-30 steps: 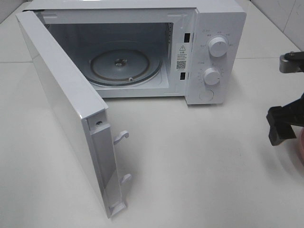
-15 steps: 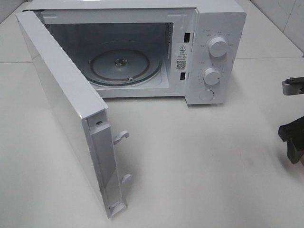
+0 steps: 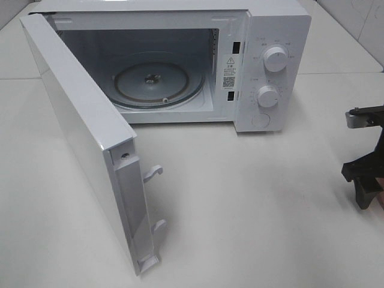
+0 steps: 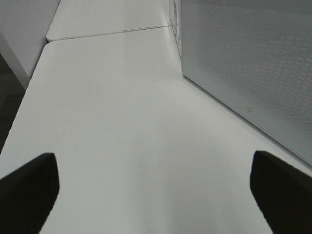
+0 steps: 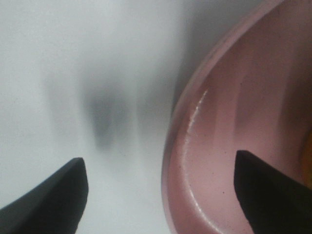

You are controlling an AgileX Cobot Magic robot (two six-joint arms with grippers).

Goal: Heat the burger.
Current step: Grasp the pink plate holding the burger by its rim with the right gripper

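Note:
My right gripper (image 3: 366, 191) hangs at the far right edge of the exterior view, low over the table. In the right wrist view its jaws (image 5: 158, 161) stand open astride the rim of the pink plate (image 5: 229, 122), one finger outside (image 5: 53, 195) and one over the plate's inside. An orange sliver (image 5: 309, 161) at that picture's edge is too small to name, so I cannot tell whether the burger shows. My left gripper (image 4: 152, 163) is open over bare table beside the microwave door (image 4: 243, 58), holding nothing.
The white microwave (image 3: 264, 36) stands at the back with its door (image 3: 78, 120) swung wide open toward the front left. Its glass turntable (image 3: 159, 84) is bare. Two knobs (image 3: 275, 59) sit on its right panel. White table (image 3: 252, 204) lies between the microwave and my right gripper.
My right gripper has dropped lower and shifted toward the right edge of the exterior view, then come back in slightly. The left arm and the microwave have not moved.

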